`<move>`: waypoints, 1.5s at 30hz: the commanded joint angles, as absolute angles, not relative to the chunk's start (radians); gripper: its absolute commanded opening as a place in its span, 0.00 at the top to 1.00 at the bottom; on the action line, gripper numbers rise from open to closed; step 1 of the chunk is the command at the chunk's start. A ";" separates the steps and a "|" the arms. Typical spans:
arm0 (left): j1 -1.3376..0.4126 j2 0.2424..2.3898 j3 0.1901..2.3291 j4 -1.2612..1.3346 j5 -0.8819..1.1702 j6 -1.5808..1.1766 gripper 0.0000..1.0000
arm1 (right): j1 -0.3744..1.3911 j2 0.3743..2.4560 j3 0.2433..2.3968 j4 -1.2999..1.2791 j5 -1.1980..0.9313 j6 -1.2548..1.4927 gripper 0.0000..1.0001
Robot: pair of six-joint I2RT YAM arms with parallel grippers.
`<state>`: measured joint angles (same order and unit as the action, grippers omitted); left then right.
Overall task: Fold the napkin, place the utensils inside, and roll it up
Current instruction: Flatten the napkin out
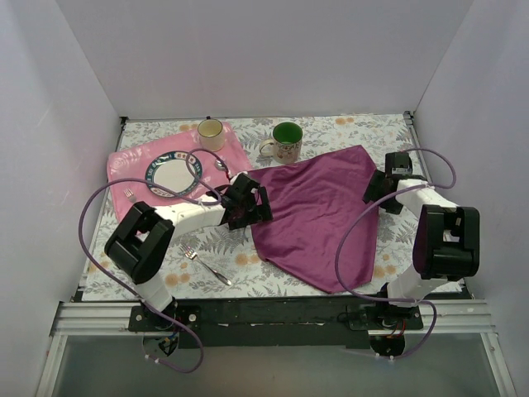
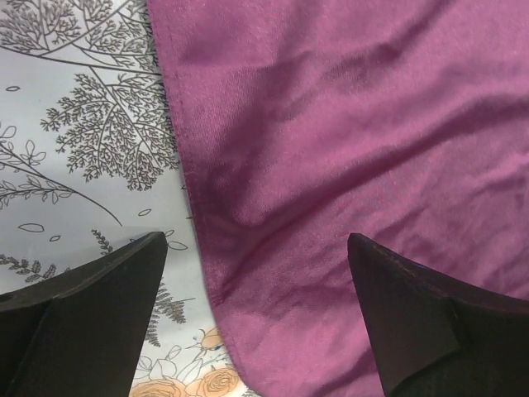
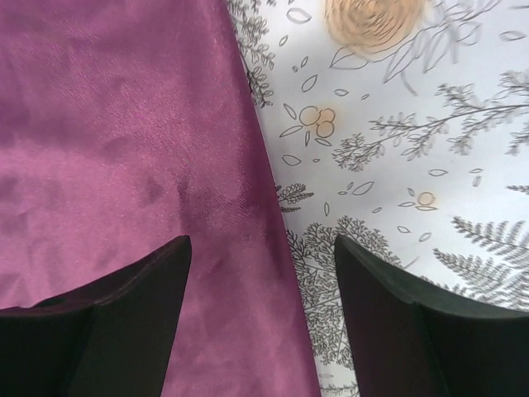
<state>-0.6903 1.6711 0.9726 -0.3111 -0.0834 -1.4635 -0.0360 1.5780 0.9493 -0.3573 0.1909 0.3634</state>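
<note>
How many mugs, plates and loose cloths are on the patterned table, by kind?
Mugs: 2 (cream mug, green-lined mug)
Plates: 1 (plate)
Cloths: 2 (napkin, pink mat)
Total: 5

Bright, even, diffuse light.
Soft sheen on the napkin (image 1: 318,211); faint shadows just beside it; wrist views mostly sharp.

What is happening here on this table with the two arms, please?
Two robot arms work on a purple napkin, spread out and not yet folded on the flowered table. The left end effector hangs open over its left edge, the right end effector over its right edge, open too; neither grips it. A fork lies apart, off the napkin.
</note>
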 commanded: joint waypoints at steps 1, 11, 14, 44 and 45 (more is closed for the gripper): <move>-0.663 1.718 1.019 -0.278 -0.104 -1.497 0.10 | -0.046 1.615 0.927 -0.291 0.138 0.362 0.29; -0.660 1.775 1.100 -0.247 -0.058 -1.418 0.61 | -0.040 1.646 0.945 -0.342 0.016 0.333 0.94; -0.711 1.750 1.172 -0.334 -0.237 -1.340 0.34 | -0.002 1.629 1.012 -0.399 -0.052 0.273 0.97; -1.276 1.979 1.382 -0.037 -0.045 -1.067 0.15 | -0.201 1.026 1.005 -0.699 0.210 0.333 0.14; -1.285 2.040 1.434 -0.046 -0.096 -1.110 0.16 | -0.201 1.023 1.011 -0.703 0.204 0.330 0.14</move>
